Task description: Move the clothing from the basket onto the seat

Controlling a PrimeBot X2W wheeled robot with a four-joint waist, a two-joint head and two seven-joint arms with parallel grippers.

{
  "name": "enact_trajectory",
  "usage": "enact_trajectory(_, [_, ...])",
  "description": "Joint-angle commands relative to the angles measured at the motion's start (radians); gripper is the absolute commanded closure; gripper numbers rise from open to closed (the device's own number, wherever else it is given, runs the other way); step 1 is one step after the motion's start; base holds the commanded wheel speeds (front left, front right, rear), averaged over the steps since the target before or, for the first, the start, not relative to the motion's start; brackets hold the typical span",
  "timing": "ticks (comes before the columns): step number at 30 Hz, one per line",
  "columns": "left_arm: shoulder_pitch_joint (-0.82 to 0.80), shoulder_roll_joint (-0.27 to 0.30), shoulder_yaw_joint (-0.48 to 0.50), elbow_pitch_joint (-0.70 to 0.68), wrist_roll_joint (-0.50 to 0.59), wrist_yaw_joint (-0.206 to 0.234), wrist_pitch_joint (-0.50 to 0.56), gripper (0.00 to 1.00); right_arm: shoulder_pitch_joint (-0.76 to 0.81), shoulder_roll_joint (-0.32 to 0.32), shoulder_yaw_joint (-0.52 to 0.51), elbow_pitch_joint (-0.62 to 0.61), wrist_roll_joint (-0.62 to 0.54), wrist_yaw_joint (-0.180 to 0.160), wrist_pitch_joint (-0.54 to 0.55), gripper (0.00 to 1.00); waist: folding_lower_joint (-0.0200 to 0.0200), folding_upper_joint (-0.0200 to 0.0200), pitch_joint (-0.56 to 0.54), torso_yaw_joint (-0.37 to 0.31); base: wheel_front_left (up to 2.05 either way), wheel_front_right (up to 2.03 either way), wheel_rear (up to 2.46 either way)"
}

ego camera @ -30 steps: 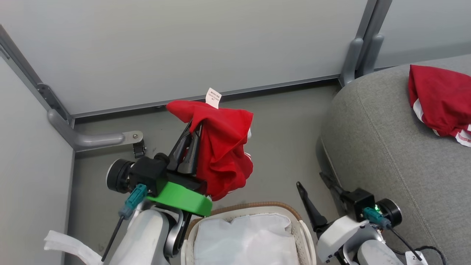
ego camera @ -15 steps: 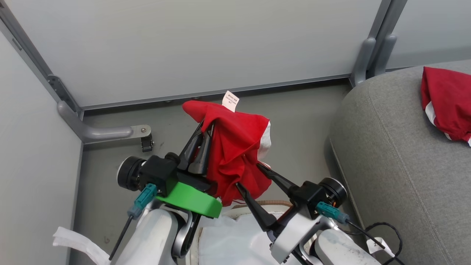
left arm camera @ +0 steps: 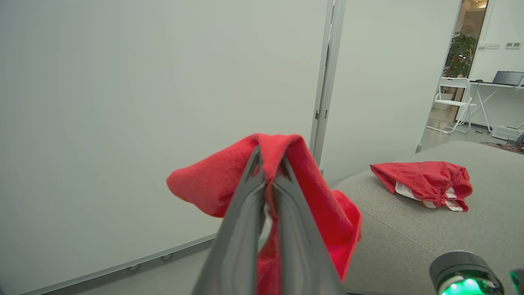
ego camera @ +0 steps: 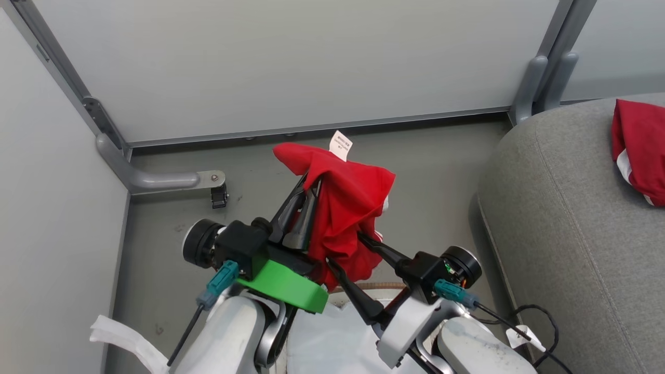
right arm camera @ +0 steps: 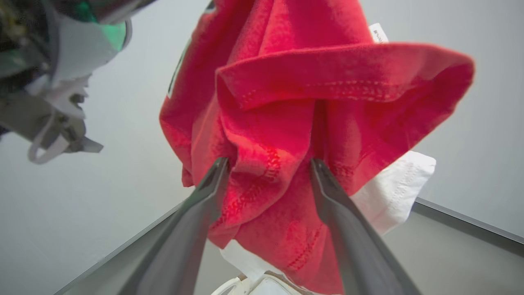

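My left gripper point(ego camera: 310, 183) is shut on the top fold of a red garment point(ego camera: 349, 197) and holds it in the air above the basket point(ego camera: 375, 285). A white label sticks up from the garment. My right gripper point(ego camera: 344, 248) is open, with its two fingers on either side of the garment's hanging lower part. The right wrist view shows the red cloth point(right arm camera: 307, 82) bunched between those spread fingers point(right arm camera: 219, 172). The left wrist view has the left gripper point(left arm camera: 268, 164) pinching the cloth point(left arm camera: 213, 184). A second red garment with white trim point(ego camera: 639, 150) point(left arm camera: 421, 182) lies on the grey seat point(ego camera: 571, 234).
Grey partition walls enclose the corner, with a metal foot bracket point(ego camera: 171, 181) on the floor at the left. A black cable point(ego camera: 535, 322) trails beside the seat's base. The basket's white liner point(ego camera: 332, 337) shows below my arms. A folding chair point(left arm camera: 454, 98) stands in the room beyond.
My right gripper has swung in from beside the seat and now straddles the hanging garment, still open. The left gripper keeps its hold. The camera has shifted slightly.
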Motion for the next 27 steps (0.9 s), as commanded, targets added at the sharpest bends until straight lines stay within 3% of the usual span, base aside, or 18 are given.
enact_trajectory(1, [-0.021, 0.001, -0.01, -0.005, -0.004, 0.002, 0.0, 1.0, -0.02, -0.001, 0.003, 0.011, -0.001, -0.001, -0.002, 0.0, 0.0, 0.0, 0.002, 0.006, 0.0, 0.0, 0.0])
enact_trajectory(19, [-0.053, 0.001, -0.142, -0.027, -0.051, 0.013, 0.0, 1.0, -0.079, -0.002, -0.081, 0.17, -0.036, -0.001, -0.002, 0.0, 0.0, 0.0, 0.003, 0.096, 0.0, 0.0, 0.0])
enact_trajectory(22, [-0.057, 0.001, -0.152, -0.031, -0.054, 0.013, 0.0, 1.0, -0.092, -0.002, -0.082, 0.188, -0.025, -0.001, -0.002, 1.0, 0.0, 0.0, 0.006, 0.103, 0.0, 0.0, 0.0])
enact_trajectory(27, [-0.064, 0.001, -0.165, -0.033, -0.06, 0.014, 0.0, 1.0, -0.113, -0.002, -0.079, 0.21, 0.006, -0.001, -0.002, 1.0, 0.0, 0.0, 0.012, 0.108, 0.0, 0.0, 0.0])
